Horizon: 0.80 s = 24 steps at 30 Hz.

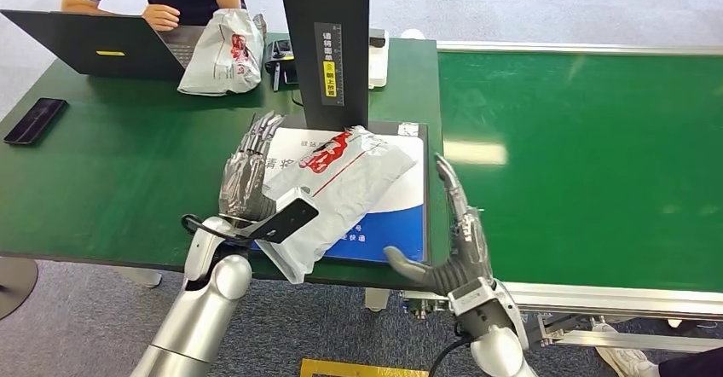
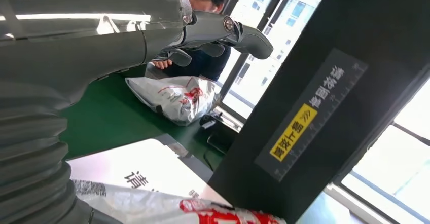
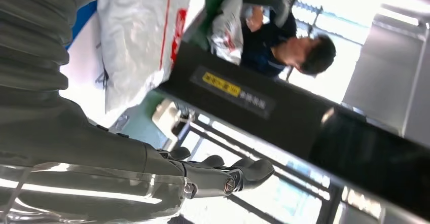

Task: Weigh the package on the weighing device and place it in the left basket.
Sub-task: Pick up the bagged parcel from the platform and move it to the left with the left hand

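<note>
The grey-white package (image 1: pixel 345 191) with red print lies flat on the white and blue weighing platform (image 1: pixel 401 215), its near end hanging over the table's front edge. My left hand (image 1: pixel 246 170) stretches out with straight fingers along the package's left side and holds nothing. My right hand (image 1: pixel 452 239) stands open, thumb spread, just right of the platform and apart from the package. In the left wrist view the package (image 2: pixel 167 209) lies below my hand (image 2: pixel 203 31). The right wrist view shows the package (image 3: pixel 142 41) beside my hand (image 3: pixel 228 176).
The scale's black post (image 1: pixel 328 44) rises right behind the platform. A second package (image 1: pixel 223 53) lies at the back by a person's hand (image 1: pixel 160 16) and laptop (image 1: pixel 94 44). A phone (image 1: pixel 34 121) lies at the left. A green conveyor (image 1: pixel 588 164) runs along the right.
</note>
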Motion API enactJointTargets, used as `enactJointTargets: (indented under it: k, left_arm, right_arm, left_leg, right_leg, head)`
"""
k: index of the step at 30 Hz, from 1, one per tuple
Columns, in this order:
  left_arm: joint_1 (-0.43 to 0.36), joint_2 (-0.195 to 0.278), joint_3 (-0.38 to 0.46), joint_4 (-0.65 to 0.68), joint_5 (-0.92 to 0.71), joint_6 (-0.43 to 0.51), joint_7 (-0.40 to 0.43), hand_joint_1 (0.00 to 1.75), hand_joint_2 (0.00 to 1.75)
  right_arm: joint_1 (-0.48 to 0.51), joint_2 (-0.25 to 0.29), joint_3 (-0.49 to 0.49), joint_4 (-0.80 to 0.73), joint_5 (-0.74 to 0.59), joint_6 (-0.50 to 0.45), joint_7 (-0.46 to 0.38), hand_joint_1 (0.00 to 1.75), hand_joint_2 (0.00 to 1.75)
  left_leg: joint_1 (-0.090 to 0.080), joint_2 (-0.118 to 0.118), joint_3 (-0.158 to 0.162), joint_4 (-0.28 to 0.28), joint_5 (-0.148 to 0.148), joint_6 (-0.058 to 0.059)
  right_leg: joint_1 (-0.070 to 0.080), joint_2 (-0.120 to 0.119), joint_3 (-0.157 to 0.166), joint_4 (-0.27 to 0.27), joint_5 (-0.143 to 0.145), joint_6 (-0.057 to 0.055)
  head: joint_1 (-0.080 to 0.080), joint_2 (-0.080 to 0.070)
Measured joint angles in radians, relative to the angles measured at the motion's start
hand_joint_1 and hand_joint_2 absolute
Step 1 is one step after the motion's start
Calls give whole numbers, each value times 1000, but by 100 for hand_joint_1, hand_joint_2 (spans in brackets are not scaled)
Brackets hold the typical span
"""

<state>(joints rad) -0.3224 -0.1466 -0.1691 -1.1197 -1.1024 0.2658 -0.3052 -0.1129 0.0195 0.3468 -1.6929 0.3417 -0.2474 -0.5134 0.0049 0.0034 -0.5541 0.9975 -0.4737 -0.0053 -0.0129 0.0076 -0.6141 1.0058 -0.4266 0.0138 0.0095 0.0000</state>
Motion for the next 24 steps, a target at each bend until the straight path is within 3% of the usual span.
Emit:
enactJointTargets:
  k: [7,17,24]
  left_arm:
    - [2,16,-38,0,-3,-32,3,0,175]
    - [2,32,-62,0,-10,-60,14,0,175]
    - [-31,65,-102,47,-50,-190,51,0,175]
  right_arm:
    - [63,29,-64,-83,8,-153,-41,0,175]
    - [85,42,-86,-113,10,-205,-60,0,175]
    - [73,44,-87,-103,-6,-243,-84,0,175]
  left_leg:
    - [0,0,0,0,0,0]
    - [0,0,0,0,0,0]
    - [0,0,0,0,0,0]
  right_leg:
    - [0,0,0,0,0,0]
    - [0,0,0,0,0,0]
    - [0,0,0,0,0,0]
  head:
    - [0,0]
    - [0,0]
    - [0,0]
